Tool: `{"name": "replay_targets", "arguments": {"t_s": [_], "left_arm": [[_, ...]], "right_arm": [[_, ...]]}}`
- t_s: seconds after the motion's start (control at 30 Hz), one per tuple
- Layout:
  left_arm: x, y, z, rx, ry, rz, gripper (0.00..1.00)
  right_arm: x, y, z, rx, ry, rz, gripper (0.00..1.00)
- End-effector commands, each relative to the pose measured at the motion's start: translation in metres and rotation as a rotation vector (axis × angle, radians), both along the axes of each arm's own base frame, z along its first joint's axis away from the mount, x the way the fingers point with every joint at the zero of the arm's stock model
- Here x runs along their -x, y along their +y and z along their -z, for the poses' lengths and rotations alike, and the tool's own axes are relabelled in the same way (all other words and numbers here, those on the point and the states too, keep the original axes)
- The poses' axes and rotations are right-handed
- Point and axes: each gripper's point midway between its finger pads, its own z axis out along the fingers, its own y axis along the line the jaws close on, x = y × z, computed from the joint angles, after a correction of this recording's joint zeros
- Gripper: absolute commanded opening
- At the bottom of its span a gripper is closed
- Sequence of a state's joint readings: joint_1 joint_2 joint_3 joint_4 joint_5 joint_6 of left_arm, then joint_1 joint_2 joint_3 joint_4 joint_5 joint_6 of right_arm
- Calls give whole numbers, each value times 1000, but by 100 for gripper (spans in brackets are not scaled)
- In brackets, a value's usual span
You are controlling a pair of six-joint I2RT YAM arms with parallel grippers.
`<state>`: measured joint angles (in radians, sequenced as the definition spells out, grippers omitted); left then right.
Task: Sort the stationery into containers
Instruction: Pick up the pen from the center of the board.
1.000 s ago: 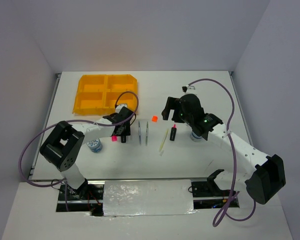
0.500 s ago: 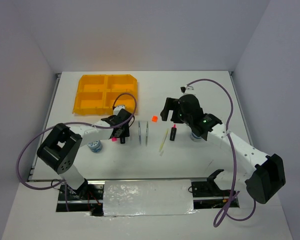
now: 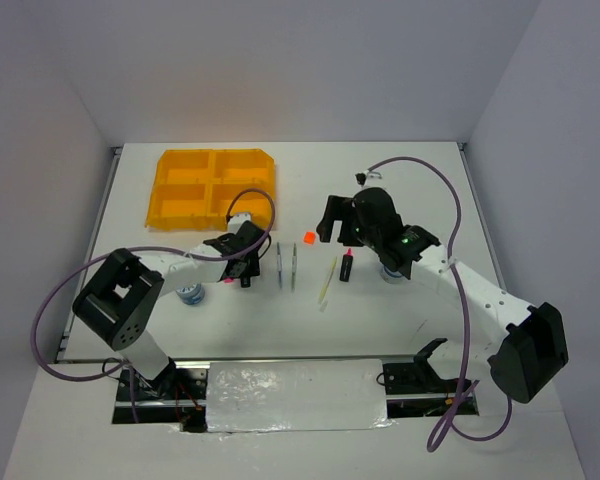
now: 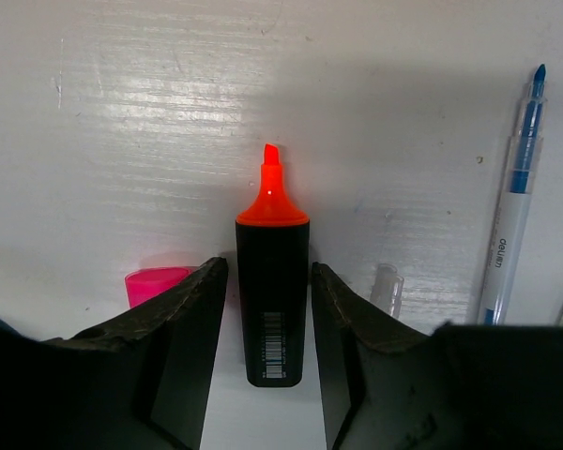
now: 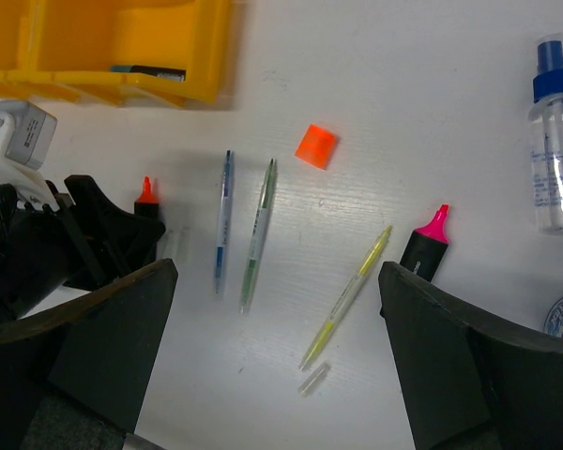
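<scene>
We see the left fingers (image 4: 263,319) straddling the uncapped orange marker (image 4: 272,281) lying on the tabletop (image 4: 403,112), with narrow gaps either side. Our right fingers (image 5: 272,356) hang spread wide above three pens (image 5: 239,230), and the orange-yellow tray (image 3: 213,187) sits far left.

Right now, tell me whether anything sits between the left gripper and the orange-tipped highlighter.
Nothing visible does. The left gripper already straddles the uncapped orange highlighter, one finger on each side of its black barrel. A pink cap lies outside the fingers, clear of the gap.
</scene>
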<state>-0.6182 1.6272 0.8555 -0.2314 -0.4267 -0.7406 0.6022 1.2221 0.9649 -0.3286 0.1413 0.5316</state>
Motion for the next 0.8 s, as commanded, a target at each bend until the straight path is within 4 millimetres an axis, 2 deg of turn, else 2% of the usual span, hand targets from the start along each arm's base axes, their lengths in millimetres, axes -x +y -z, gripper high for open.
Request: {"name": "replay_targets", "arguments": {"t_s": [0.0, 0.13, 0.2, 0.23, 0.27, 0.33, 0.37, 0.4, 0.43, 0.47, 0.5, 0.53, 0.6, 0.63, 0.7, 0.77], "left_arm": [[19, 7, 11, -27, 60, -1, 52], [24, 8, 14, -26, 68, -1, 51], [25, 8, 13, -21, 67, -1, 47], [26, 8, 14, -21, 69, 0, 41], [26, 8, 13, -17, 66, 2, 39], [27, 8, 12, -10, 64, 3, 33], [26, 7, 10, -6, 57, 2, 27], [25, 7, 8, -3, 52, 2, 27], [25, 7, 7, -3, 47, 6, 25], [23, 7, 3, -1, 37, 3, 24], [21, 7, 0, -3, 27, 3, 22], [17, 5, -6, -5, 18, 7, 15], [11, 3, -18, 1, -7, 13, 5], [5, 3, -33, -3, -39, 10, 0], [-5, 2, -55, -8, -92, 11, 0], [-6, 8, -79, -13, -130, 1, 0]], "right_arm": [[-10, 12, -29, -44, -76, -19, 96], [-12, 15, -25, -39, -71, -29, 96], [-16, 17, -19, -25, -63, -25, 96], [-18, 17, -16, -15, -55, -25, 96], [-22, 19, -19, -10, -56, -23, 96], [-29, 18, -5, 36, -18, 0, 97], [-34, 19, -9, 38, -20, 10, 97], [-38, 20, -5, 53, -11, 18, 97], [-44, 21, 9, 74, 18, 27, 97], [-54, 24, 6, 70, 16, 42, 97], [-58, 24, 13, 74, 49, 59, 97], [-65, 26, 35, 97, 100, 66, 97], [-77, 29, 39, 108, 134, 102, 97], [-82, 29, 45, 128, 148, 122, 97], [-92, 34, 61, 152, 198, 152, 96], [-97, 33, 77, 174, 244, 195, 95]]}}
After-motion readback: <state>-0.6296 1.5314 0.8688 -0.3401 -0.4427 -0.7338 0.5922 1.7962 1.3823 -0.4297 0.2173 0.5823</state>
